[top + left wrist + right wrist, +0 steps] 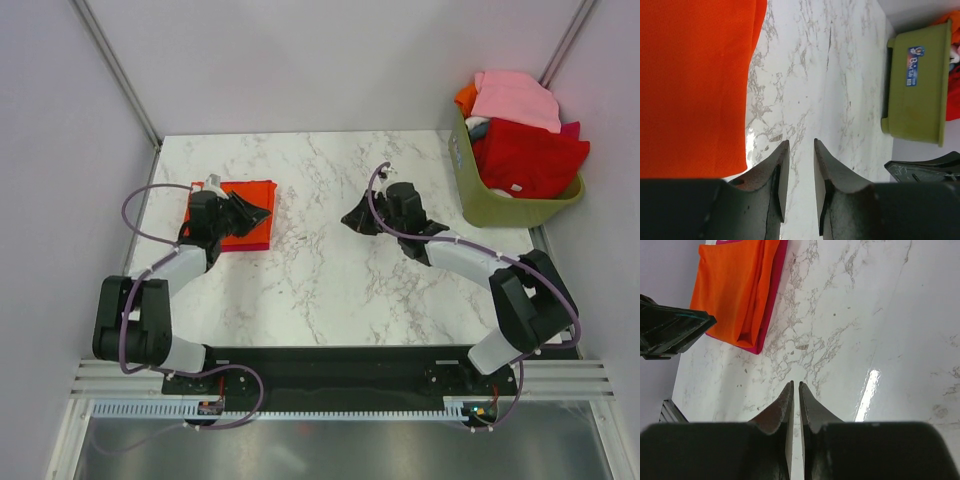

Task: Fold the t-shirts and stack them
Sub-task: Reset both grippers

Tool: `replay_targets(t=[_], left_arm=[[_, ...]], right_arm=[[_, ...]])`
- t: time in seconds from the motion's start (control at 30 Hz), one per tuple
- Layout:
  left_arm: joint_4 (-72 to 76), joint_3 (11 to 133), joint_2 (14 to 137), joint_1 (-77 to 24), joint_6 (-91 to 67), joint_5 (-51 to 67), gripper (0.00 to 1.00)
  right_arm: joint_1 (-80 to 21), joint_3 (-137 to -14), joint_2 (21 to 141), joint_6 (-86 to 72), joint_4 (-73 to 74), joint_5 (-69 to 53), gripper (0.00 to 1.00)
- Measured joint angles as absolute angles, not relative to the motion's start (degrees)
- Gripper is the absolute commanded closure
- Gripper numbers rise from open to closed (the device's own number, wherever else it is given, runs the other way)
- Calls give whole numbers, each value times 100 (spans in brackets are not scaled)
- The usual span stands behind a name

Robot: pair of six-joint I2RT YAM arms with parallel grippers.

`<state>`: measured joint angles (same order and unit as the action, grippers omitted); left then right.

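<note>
The orange t-shirt (pixel 250 197) lies folded flat on top of the folded crimson-magenta t-shirt (pixel 250 246) at the table's left. Only the magenta edge shows beneath. Both show in the right wrist view, orange (pixel 735 290) over magenta (pixel 771 305), and the orange one fills the left wrist view's left side (pixel 695 85). My left gripper (pixel 262 213) hovers at the stack's right edge, jaws a little apart and empty (pixel 801 142). My right gripper (pixel 352 220) is over bare marble at mid-table, jaws nearly together and empty (pixel 795 384).
A green basket (pixel 500 205) at the table's right edge holds several more garments: pink, red and orange. It also shows in the left wrist view (pixel 920 85). White marble tabletop (pixel 320 280) lies between the arms. Grey walls enclose the table.
</note>
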<state>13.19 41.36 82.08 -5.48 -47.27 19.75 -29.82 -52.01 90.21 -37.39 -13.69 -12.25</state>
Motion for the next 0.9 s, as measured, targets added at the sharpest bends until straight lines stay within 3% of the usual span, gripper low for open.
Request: replay_targets(t=[0.33, 0.57, 0.73, 0.9], left_arm=[[3529, 3251, 9216, -517, -5577, 2239, 68], [3909, 3175, 9509, -515, -5664, 2265, 67], [3232, 3417, 8796, -587, -5446, 2088, 67], [1463, 4777, 8628, -978, -4731, 1378, 67]], right_arm=[[-2976, -5142, 8978, -3726, -1632, -1363, 88], [-2954, -5100, 8978, -3728, -1673, -1404, 88], [-2934, -5100, 8967, -3730, -1686, -1433, 88], [-2923, -5100, 8962, -3730, -1715, -1452, 88]])
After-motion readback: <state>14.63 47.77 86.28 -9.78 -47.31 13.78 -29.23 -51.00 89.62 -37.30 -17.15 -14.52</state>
